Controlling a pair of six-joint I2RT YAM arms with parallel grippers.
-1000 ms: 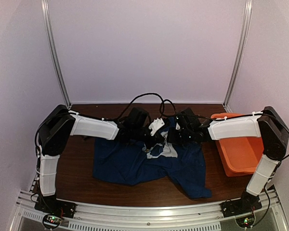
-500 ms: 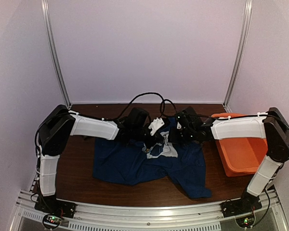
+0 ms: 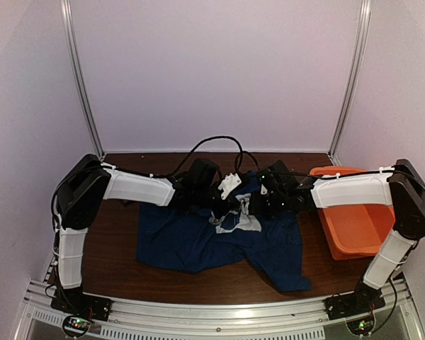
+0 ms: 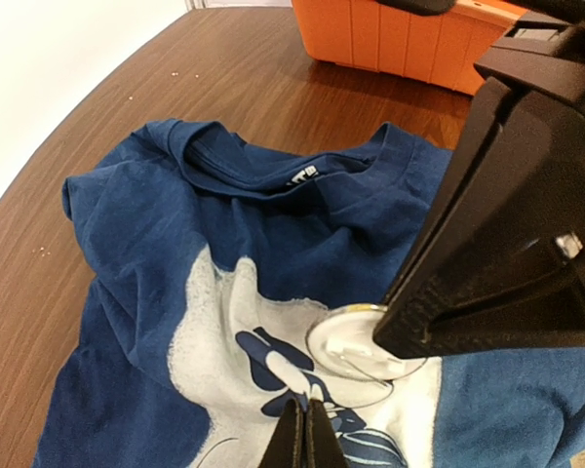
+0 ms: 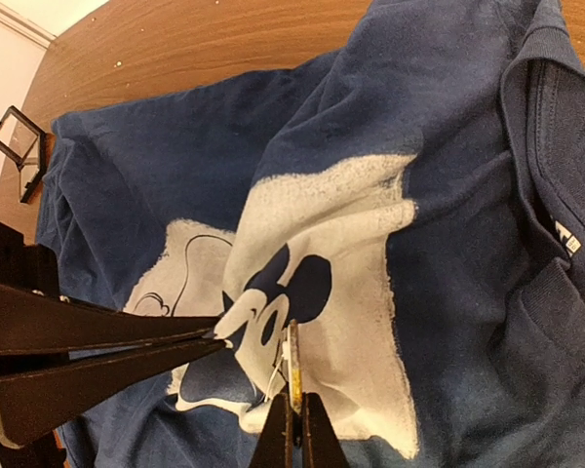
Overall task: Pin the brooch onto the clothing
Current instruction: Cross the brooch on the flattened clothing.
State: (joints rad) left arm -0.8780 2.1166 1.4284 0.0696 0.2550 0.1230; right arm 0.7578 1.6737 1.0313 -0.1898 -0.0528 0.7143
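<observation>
Right pincer [image 5: 292, 414] pinches the brooch [image 4: 343, 343] by its rim over the white print [image 4: 210, 331] of the clothing [image 4: 156, 214], mid-surface toward the far edge. Left pincer [image 4: 298, 434] is pressed together just beside it. I should keep the cloth taut and pierce one layer only. The brooch stands nearly upright, broad side facing sideways; being round, it has no long axis.

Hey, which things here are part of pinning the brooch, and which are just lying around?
For the job: brooch, shirt, left end effector, right end effector.
Lying about: tub, box.
</observation>
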